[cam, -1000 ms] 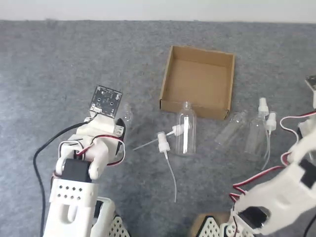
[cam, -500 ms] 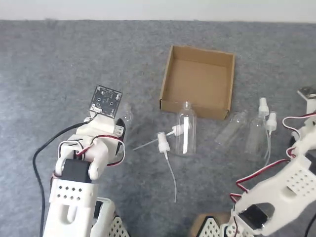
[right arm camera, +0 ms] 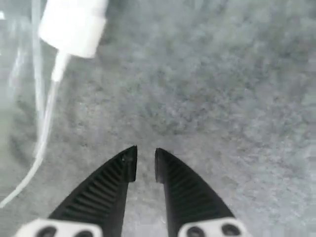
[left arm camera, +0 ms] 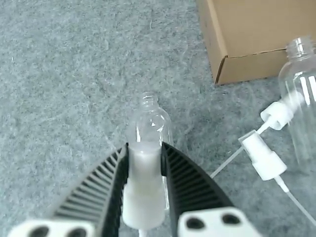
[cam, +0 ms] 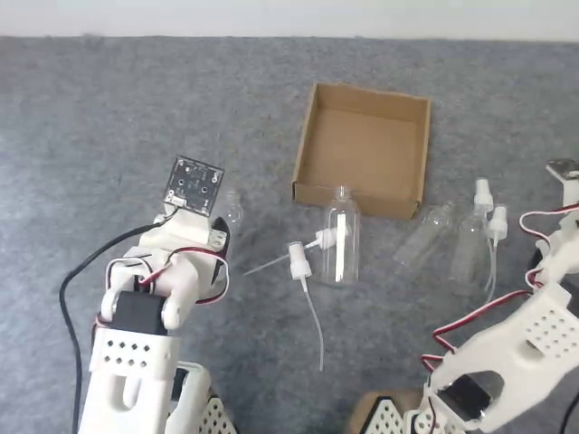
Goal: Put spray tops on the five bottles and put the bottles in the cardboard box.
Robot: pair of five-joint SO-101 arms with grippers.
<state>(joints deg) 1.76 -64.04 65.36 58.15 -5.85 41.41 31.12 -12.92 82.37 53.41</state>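
Left arm (cam: pixel 136 334) and right arm (cam: pixel 529 339) were white perforated plastic with red, white and black cables, black ribbed fingers (left arm camera: pixel 106 185), dark square wrist board (cam: pixel 194 183).

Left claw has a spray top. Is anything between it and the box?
Nothing visible. Bare carpet lies between the spray top in the left claw and the near corner of the box. The upright bottle and loose spray tops sit off to the side, before its near wall. Only that wall needs clearing.

Left gripper (left arm camera: pixel 144 152) clamped tight, right gripper (right arm camera: pixel 145 162) jaws barely apart.
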